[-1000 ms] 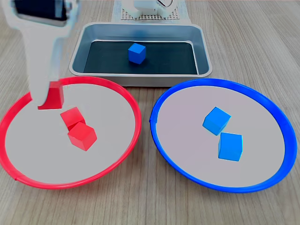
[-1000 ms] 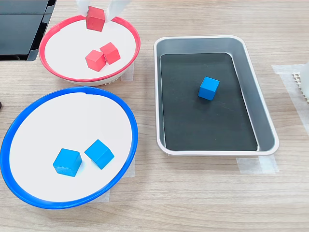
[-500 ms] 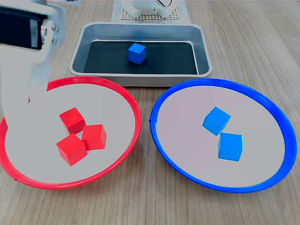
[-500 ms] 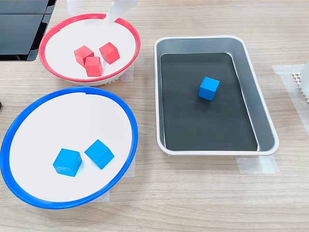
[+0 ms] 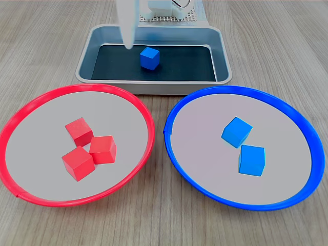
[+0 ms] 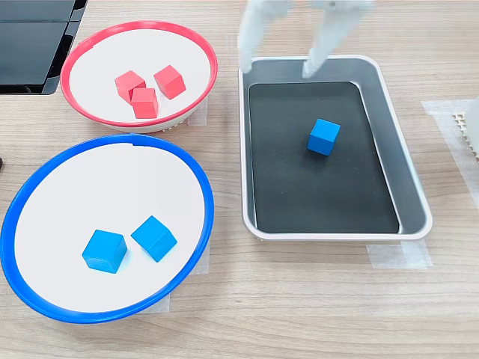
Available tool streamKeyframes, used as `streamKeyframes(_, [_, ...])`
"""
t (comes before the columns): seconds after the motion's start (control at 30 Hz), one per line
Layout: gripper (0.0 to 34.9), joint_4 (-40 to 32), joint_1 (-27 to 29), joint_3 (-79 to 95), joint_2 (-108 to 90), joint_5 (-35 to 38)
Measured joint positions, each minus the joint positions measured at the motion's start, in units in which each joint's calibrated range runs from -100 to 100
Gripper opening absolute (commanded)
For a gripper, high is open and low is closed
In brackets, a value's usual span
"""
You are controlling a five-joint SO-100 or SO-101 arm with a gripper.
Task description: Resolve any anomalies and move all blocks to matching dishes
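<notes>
Lying below open hand [image 6: 275, 69] — blue block [image 6: 323, 137]

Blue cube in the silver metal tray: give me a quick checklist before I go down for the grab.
1. Gripper open and empty: ok; fingers spread, nothing between them in the second exterior view.
2. Small blue cube reachable: ok; it sits alone on the black floor of the rectangular silver metal tray, away from the walls.
3. Gripper over the cube: not ok; in the second exterior view it hangs near the tray's upper-left edge, short of the cube.
4. Blue-rimmed round dish has room: ok; two blue cubes, plenty of bare space.
5. Red-rimmed round dish sorted: ok; three red cubes only.
</notes>
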Motion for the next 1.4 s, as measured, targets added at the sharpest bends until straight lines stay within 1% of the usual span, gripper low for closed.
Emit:
streamKeyframes(0.07, [19.3,-2.9,-0.6,13.5,-6.1,-1.4])
streamKeyframes(0.1, [19.1,-4.2,-0.7,17.5,-7.5,-2.1])
streamKeyframes(0.17, [18.6,-5.2,-1.1,20.5,-8.6,-2.6])
streamKeyframes(0.23, [18.0,-7.9,-1.2,25.2,-9.3,-3.9])
streamKeyframes(0.37, [16.6,-10.3,-1.4,27.6,-9.3,-5.6])
streamKeyframes(0.47, [15.7,-11.8,-3.0,28.6,-8.8,-7.1])
streamKeyframes(0.63, [14.6,-14.0,-3.3,29.3,-6.7,-7.7])
streamKeyframes(0.73, [12.9,-14.4,-4.0,29.3,-5.2,-7.9])
streamKeyframes(0.77, [12.0,-14.7,-4.1,29.4,-5.0,-7.9])
streamKeyframes(0.8, [10.2,-14.8,-4.1,29.4,-4.6,-7.9])
streamKeyframes(0.83, [7.1,-15.5,-4.0,29.4,-3.8,-7.9])
streamKeyframes(0.87, [1.5,-15.7,-4.0,29.4,-3.5,-7.9])
streamKeyframes(0.9, [0.2,-15.7,-4.0,29.4,-2.9,-7.9])
streamKeyframes(1.03, [0.0,-16.8,-4.0,26.8,-0.9,-6.6])
streamKeyframes(1.1, [0.0,-16.1,-4.2,23.2,-0.9,-6.0])
streamKeyframes(1.17, [0.0,-12.6,-5.9,18.1,-0.9,-5.5])
streamKeyframes(1.3, [0.0,-10.4,-9.3,9.1,-2.6,-4.6])
streamKeyframes(1.33, [0.0,-10.8,-11.0,3.4,-2.6,-4.6])
streamKeyframes(1.4, [0.0,-12.8,-12.8,-0.6,-2.4,-4.6])
